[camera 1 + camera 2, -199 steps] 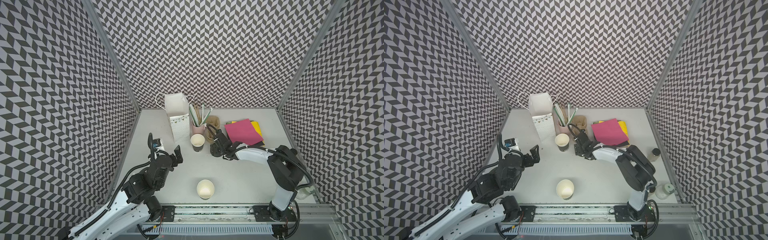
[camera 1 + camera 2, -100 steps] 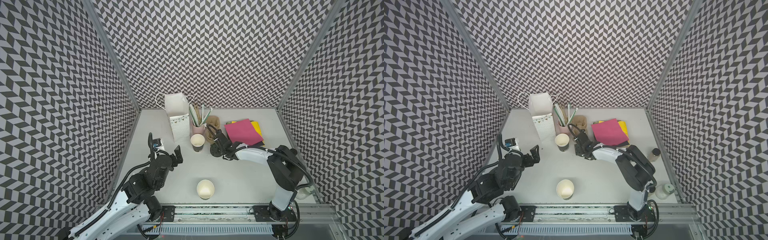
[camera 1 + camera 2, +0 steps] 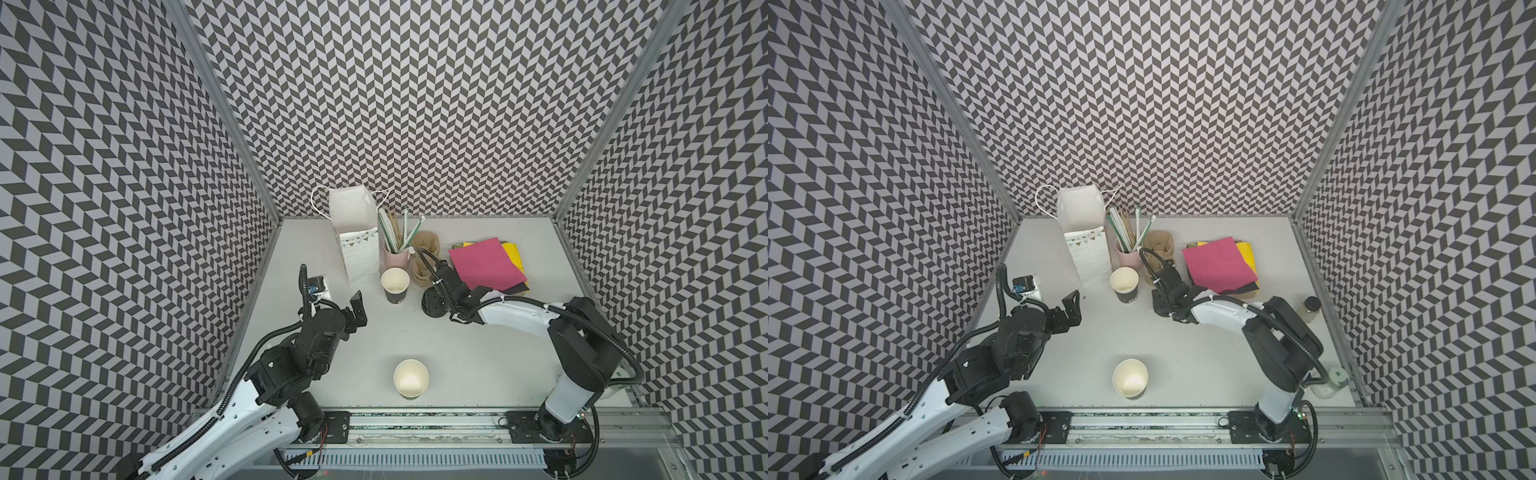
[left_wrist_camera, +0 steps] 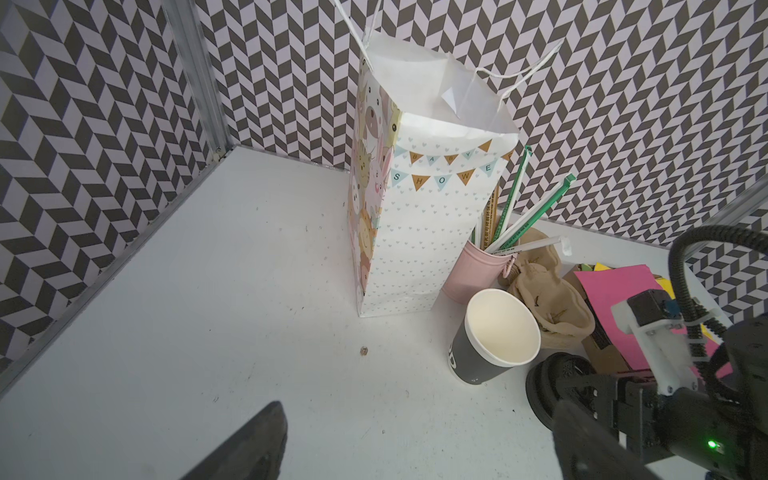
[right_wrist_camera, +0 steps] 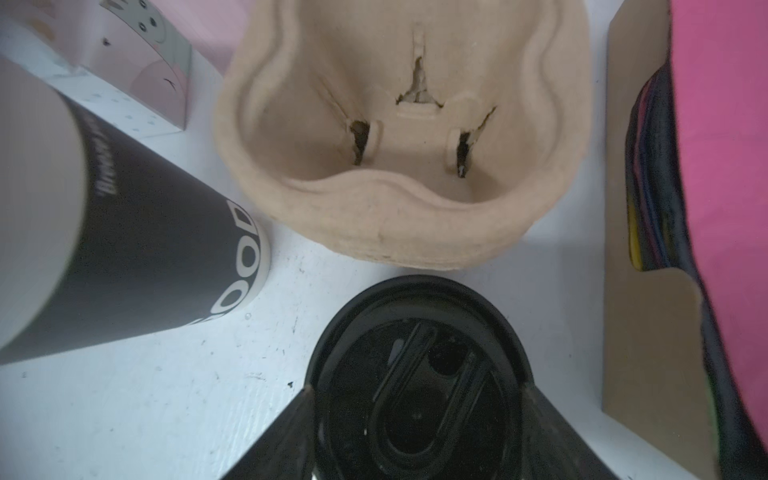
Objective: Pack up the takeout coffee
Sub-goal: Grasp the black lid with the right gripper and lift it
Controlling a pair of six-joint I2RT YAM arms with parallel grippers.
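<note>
We see a loose black lid mid-table, just right of the lidless cup [image 3: 395,285], nearer than the pulp carrier [image 3: 426,253]. The right gripper [image 5: 415,388] flanks the lid (gripping or not, we cannot tell). The left gripper [image 4: 415,409] gapes empty.

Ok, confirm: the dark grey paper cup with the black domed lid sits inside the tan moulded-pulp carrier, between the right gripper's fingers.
No: only a black lid, with no cup under it, is beside the carrier, not inside it, per the right wrist view. The right gripper straddles it.

Paired overhead views; two wrist close-ups
</note>
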